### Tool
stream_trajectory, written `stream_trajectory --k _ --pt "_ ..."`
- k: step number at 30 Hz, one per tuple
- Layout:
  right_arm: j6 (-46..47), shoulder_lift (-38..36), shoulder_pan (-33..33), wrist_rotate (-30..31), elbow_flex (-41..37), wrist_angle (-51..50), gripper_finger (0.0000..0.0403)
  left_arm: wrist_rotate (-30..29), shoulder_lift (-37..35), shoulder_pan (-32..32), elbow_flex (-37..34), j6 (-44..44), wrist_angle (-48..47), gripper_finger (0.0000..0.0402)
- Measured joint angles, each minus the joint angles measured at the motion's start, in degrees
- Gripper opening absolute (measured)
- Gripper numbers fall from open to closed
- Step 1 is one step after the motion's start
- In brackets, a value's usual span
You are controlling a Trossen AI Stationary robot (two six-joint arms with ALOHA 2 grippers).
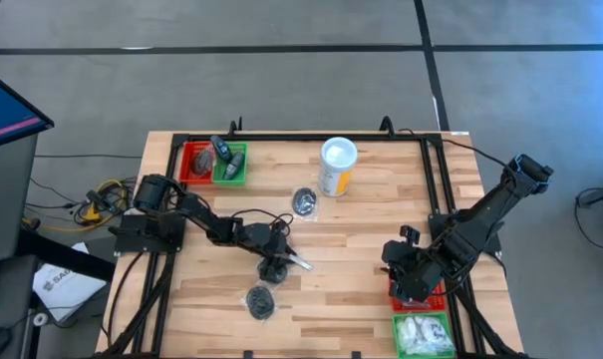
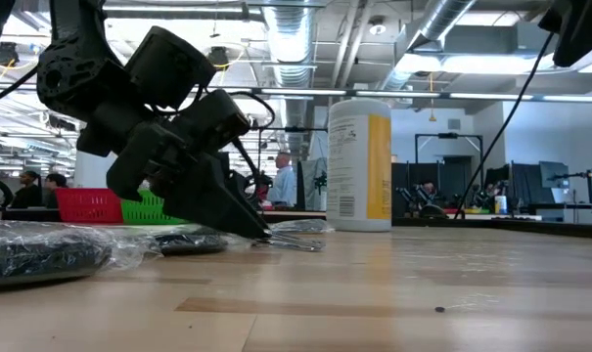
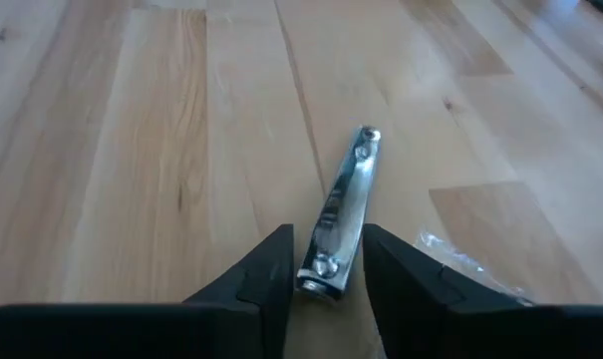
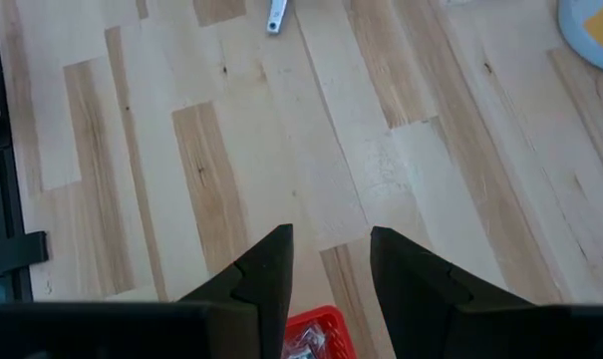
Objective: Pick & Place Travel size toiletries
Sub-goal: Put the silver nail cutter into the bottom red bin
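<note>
- Nail clipper [image 3: 341, 214], silvery metal: lies flat on the wooden table [image 1: 361, 239] near its middle, one end between the tips of the left gripper [image 3: 328, 271]; a scrap of clear wrap lies just beside it.
- Left gripper, seen from above [image 1: 281, 261]: lowered to the tabletop, fingers [image 3: 266, 274] narrowly parted on either side of the clipper's near end; whether they press on it cannot be told.
- Left gripper, low view [image 2: 239, 217]: tilted down, tips at the table surface by the clipper [image 2: 291, 241].
- Wrapped dark pucks: one [image 1: 304, 201] lies beside the yellow canister with a white lid [image 1: 337, 167]; another [image 1: 260, 301] lies near the front edge of the table, close to the left gripper.
- Red and green bins [image 1: 213, 163]: at the far left corner of the table, holding small dark items.
- Right gripper [image 4: 328, 261]: hovers above the table near a red bin [image 1: 428, 296] at the right side, fingers [image 4: 261, 274] apart with nothing between them.
- Green bin [image 1: 424, 333]: at the front right corner, holding white packets.
- Background, low view: people stand in the room beyond the table.
</note>
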Motion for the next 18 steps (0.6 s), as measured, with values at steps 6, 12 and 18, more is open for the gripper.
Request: stream_trajectory --k 6,12,18 --pt "0.0 -0.02 0.02 0.06 0.02 0.72 0.0127 0.97 6.17 0.04 3.04 0.54 2.31 0.0102" --pt "0.0 -0.02 0.07 0.06 0.02 0.98 0.0127 1.64 4.75 1.11 3.57 1.53 0.47 0.0086" --pt "-0.02 -0.02 0.07 0.06 0.02 0.98 0.0127 1.61 3.56 1.62 3.6 1.81 -2.24 0.0047"
